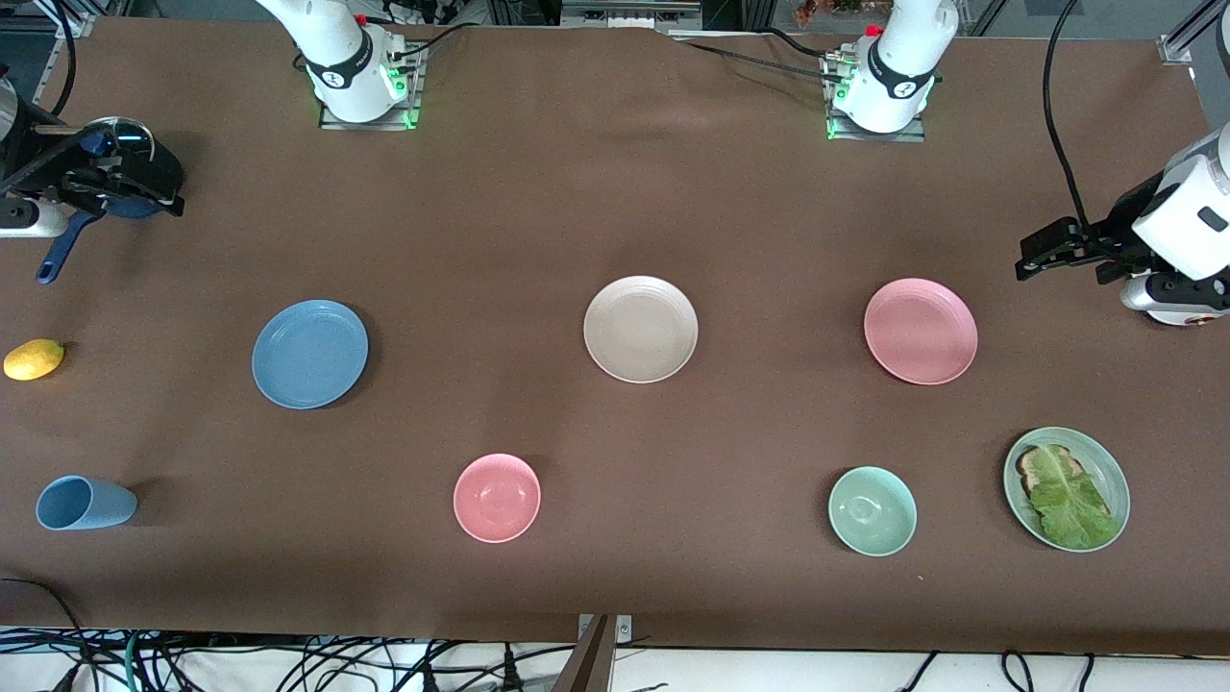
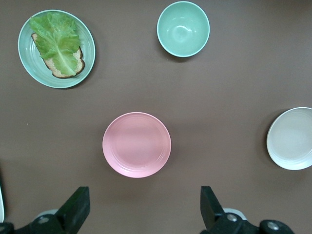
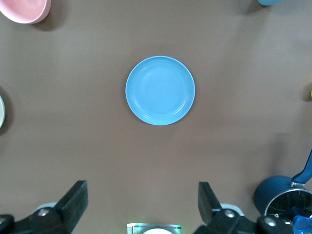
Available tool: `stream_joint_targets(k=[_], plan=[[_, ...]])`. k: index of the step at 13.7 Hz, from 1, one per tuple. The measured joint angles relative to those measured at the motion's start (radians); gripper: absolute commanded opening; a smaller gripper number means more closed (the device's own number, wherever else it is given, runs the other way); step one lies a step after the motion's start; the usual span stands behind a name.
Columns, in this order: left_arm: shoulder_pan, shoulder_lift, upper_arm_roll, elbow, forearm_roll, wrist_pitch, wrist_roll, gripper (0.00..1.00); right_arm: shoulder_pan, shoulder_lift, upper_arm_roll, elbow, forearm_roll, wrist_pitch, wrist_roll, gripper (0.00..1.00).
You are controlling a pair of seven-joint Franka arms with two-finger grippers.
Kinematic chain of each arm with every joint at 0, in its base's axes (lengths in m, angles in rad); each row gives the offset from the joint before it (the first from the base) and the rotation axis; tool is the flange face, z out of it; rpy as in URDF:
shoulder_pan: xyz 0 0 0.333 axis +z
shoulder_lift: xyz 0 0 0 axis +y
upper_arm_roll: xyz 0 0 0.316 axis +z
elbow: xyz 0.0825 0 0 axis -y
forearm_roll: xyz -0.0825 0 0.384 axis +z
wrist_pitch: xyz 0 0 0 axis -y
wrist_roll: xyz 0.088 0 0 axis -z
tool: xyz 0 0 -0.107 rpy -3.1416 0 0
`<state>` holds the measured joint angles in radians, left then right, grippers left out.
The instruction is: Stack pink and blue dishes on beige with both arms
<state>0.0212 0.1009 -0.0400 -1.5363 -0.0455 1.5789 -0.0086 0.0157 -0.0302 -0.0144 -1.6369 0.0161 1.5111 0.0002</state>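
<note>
Three plates lie in a row across the middle of the table. The light blue plate [image 1: 309, 354] [image 3: 160, 90] is toward the right arm's end, the beige plate [image 1: 640, 329] [image 2: 291, 138] is in the middle, and the pale pink plate [image 1: 921, 331] [image 2: 136, 144] is toward the left arm's end. My left gripper [image 1: 1043, 252] [image 2: 144, 207] hangs open and empty high over the table's end, well short of the pink plate. My right gripper [image 1: 159, 187] [image 3: 141, 200] hangs open and empty high over the other end, away from the blue plate.
Nearer the front camera lie a tipped light blue cup [image 1: 85, 503], a pink bowl [image 1: 497, 497], a pale green bowl [image 1: 872, 510] and a green plate [image 1: 1105, 461] with toast and lettuce. A lemon [image 1: 34, 358] and a lidded blue pan [image 3: 282, 200] sit at the right arm's end.
</note>
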Motion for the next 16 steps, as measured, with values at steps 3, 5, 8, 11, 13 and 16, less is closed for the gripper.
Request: stream_joint_targets(k=[3,5,8,11,13,16], plan=[[0.0,0.0,0.0,0.02,0.0,0.001,0.0,1.0,0.0,0.0,0.0,-0.002,0.0,0.0,-0.002,1.0],[0.0,0.0,0.0,0.028,0.0,0.001,0.0,1.0,0.0,0.0,0.0,-0.002,0.0,0.0,-0.002,1.0],[0.0,0.001,0.0,0.029,0.0,0.001,0.0,1.0,0.0,0.0,0.001,-0.003,0.0,-0.001,-0.002,1.0],[-0.002,0.001,-0.003,0.03,0.0,0.001,0.0,1.0,0.0,0.0,0.004,-0.003,0.0,-0.004,-0.002,1.0],[-0.005,0.001,-0.004,0.03,0.0,0.001,0.0,1.0,0.0,0.002,0.007,-0.004,0.0,-0.007,-0.002,1.0],[-0.008,0.001,-0.006,0.031,0.0,0.001,0.0,1.0,0.0,0.014,0.009,-0.004,0.0,-0.009,-0.004,1.0]])
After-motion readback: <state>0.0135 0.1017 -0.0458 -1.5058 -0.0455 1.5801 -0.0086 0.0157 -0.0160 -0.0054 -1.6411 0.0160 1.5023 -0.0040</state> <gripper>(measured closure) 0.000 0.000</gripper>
